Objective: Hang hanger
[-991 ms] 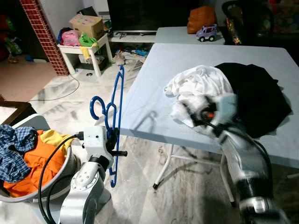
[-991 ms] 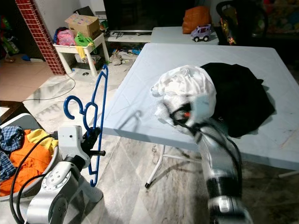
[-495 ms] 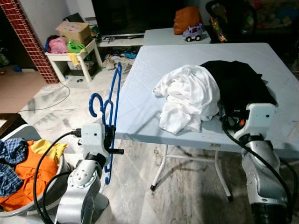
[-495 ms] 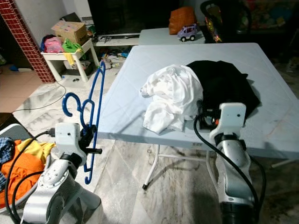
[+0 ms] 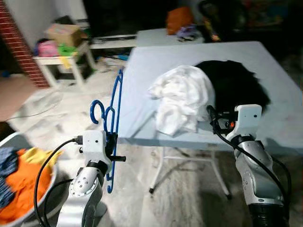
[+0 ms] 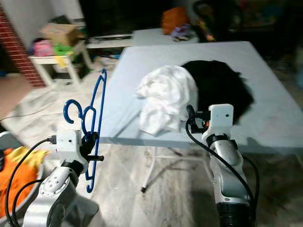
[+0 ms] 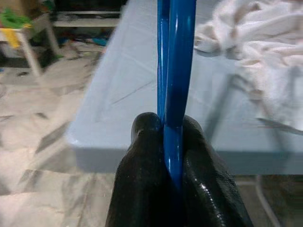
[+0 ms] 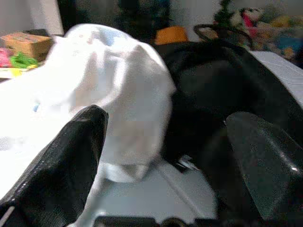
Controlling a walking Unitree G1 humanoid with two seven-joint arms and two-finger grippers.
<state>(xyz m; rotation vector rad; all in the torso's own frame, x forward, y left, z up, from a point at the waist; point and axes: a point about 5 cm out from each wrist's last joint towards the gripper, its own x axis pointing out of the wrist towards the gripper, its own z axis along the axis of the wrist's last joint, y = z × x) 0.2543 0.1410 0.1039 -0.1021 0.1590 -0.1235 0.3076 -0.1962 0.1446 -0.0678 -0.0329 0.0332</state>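
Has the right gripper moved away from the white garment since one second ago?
Yes. The right gripper was on the white garment; now it sits back at the table near edge, fingers open, pointing at the clothes.

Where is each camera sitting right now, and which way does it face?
Left eye view: on the head, looking down at the table, white garment and black garment; both silver arms show.
Right eye view: same head, same scene.
Left wrist view: along the left hand, shut on the blue hanger, facing the table edge.
Right wrist view: along the open right hand, facing both garments.
Shared: the white garment and the table appear in all four views.
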